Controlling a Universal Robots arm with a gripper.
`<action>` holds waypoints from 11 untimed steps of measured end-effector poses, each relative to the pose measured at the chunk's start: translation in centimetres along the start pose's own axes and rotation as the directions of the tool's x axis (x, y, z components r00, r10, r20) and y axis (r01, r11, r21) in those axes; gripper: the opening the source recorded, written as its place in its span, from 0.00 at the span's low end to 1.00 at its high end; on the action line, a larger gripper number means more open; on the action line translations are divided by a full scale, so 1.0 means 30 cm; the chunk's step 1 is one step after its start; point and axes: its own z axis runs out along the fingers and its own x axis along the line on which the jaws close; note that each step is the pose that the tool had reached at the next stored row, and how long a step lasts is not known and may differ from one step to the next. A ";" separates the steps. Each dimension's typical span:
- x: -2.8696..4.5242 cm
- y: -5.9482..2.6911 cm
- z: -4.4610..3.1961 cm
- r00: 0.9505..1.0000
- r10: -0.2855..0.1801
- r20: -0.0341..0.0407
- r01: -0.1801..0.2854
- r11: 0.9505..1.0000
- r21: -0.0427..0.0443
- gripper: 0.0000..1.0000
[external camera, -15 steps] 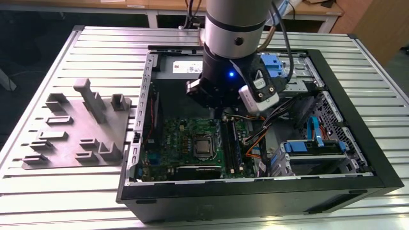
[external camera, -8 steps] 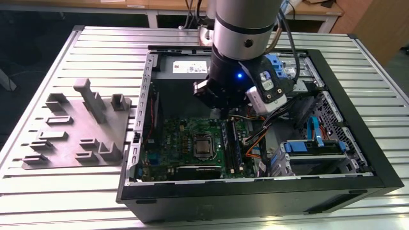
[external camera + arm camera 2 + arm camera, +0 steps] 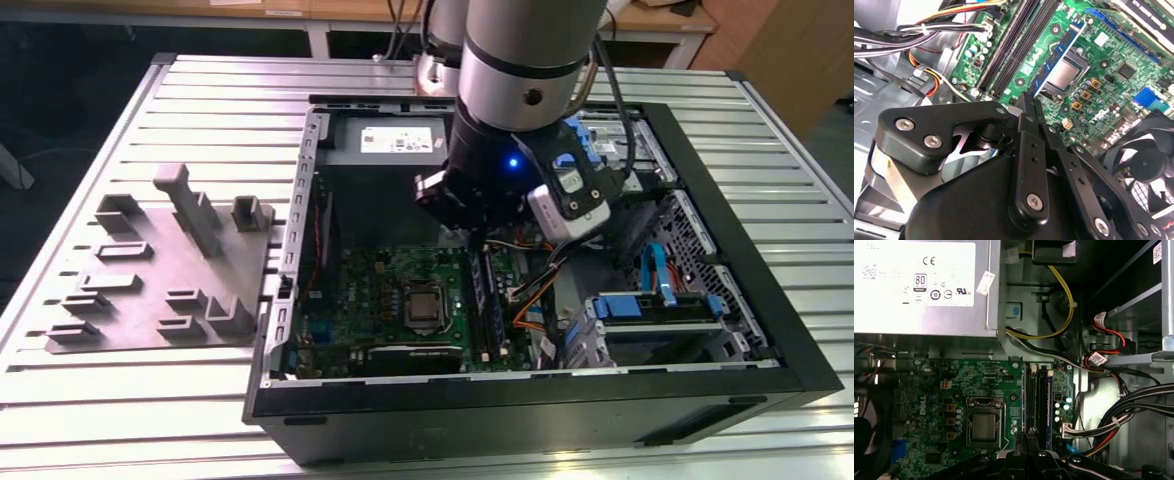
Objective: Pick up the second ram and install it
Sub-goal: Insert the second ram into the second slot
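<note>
The second ram (image 3: 490, 308) is picked out in the exterior view as a long, thin, dark stick. It is stood on edge on the green motherboard (image 3: 380, 285), just to the exterior view's right of the processor socket (image 3: 424, 305). Whether it is fully seated cannot be told.

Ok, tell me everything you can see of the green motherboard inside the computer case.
The motherboard is a green circuit board lying flat on the floor of the open black case, beside the grey power supply. Near its middle is a square processor socket holding a silvery chip in a metal frame. Long black memory slots run along one edge, next to bundled cables. Small capacitors and a blue connector dot it. The gripper is over one end of the slots.
</note>
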 end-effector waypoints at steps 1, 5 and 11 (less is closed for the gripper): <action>-0.001 0.000 0.003 1.000 0.000 0.000 0.000 1.000 0.000 0.11; -0.003 -0.001 0.013 1.000 0.000 0.000 0.000 1.000 0.000 0.11; -0.003 -0.001 0.016 1.000 0.000 0.000 0.000 1.000 -0.001 0.11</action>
